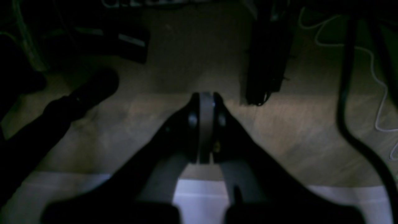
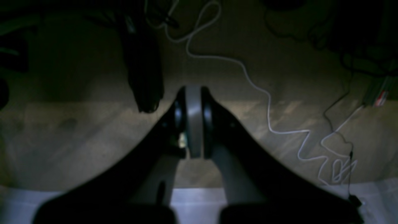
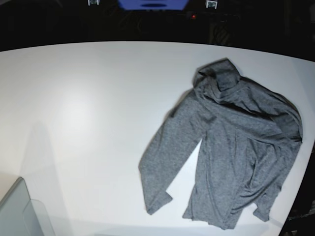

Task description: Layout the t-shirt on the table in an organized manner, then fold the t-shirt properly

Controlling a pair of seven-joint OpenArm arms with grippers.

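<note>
**Grey shirt lying rumpled at the right of the table, both grippers closed and held off its edge**

The table (image 3: 88, 113) is being shown in the base view as a glossy white surface filling most of the frame, its far edge curving against a dark background along the top. In both wrist views only a pale strip of it is being seen along the bottom of the frame.

The t-shirt (image 3: 231, 142) is being seen in the right half of the base view, lying on the table in a loose, wrinkled heap rather than flat. Its bunched upper part is reaching toward the upper right, one long sleeve is being stretched down toward the lower centre, and a wedge of white tabletop is being left showing between that sleeve and the body. The right side of the garment is lying close to the right edge of the frame.

A translucent grey bin corner (image 3: 19, 211) is being shown at the lower left of the base view.

The left gripper (image 1: 205, 99) is being seen at the centre of the dim left wrist view, its jaws pressed together with nothing between them, over a brownish floor. The right gripper (image 2: 193, 93) is being seen likewise at the centre of the right wrist view, jaws together and empty. A white cable (image 2: 248, 81) is being seen trailing across the floor at the right of that frame.
</note>
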